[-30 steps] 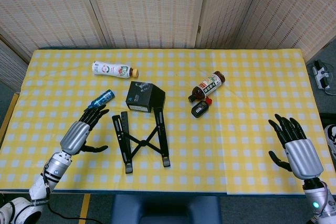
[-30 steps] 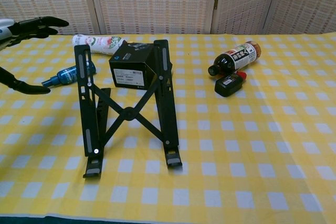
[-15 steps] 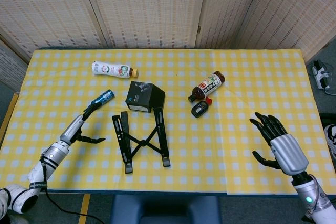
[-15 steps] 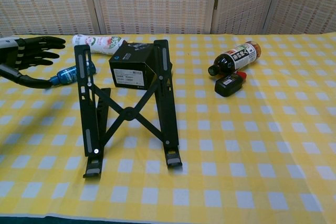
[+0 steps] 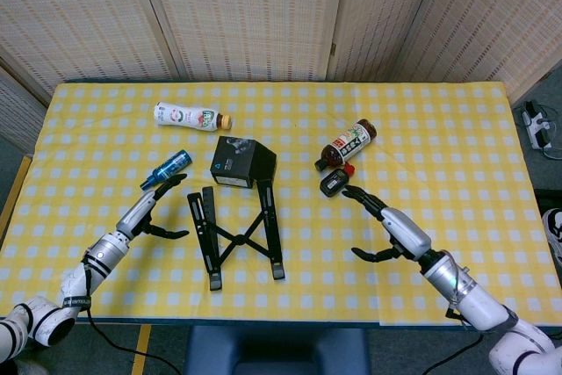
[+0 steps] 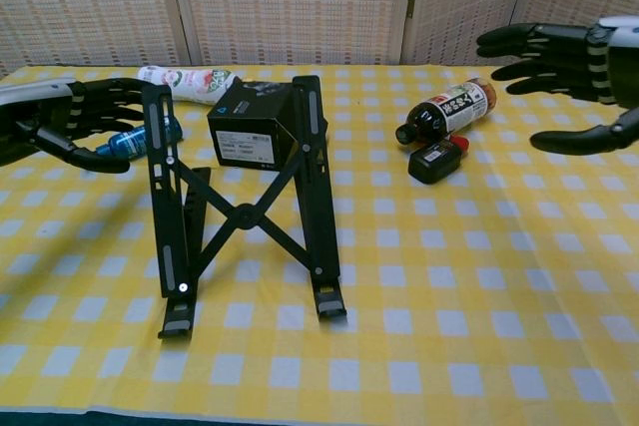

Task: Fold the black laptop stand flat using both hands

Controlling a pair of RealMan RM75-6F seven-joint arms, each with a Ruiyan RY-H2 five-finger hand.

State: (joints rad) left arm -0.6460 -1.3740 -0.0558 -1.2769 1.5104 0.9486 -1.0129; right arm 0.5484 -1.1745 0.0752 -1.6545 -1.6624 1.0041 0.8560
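The black laptop stand point(image 5: 237, 236) stands unfolded on the yellow checked table, its two rails joined by an X brace; in the chest view the laptop stand point(image 6: 240, 212) rises at the centre left. My left hand point(image 5: 154, 212) hovers just left of it, fingers spread, holding nothing; the chest view shows that left hand point(image 6: 75, 122) close beside the left rail. My right hand point(image 5: 382, 226) is open well to the right of the stand, and the chest view has the right hand point(image 6: 569, 62) at the upper right.
A black box point(image 5: 241, 162) sits right behind the stand. A small blue bottle point(image 5: 167, 169) lies by my left hand. A white bottle point(image 5: 189, 117) lies further back. A dark drink bottle point(image 5: 347, 144) and a small black item point(image 5: 335, 183) lie near my right hand.
Both hands moved inward toward the stand. The right hand came from the table's right front edge to the middle right; the left hand drew up close to the left rail. The stand has not moved.
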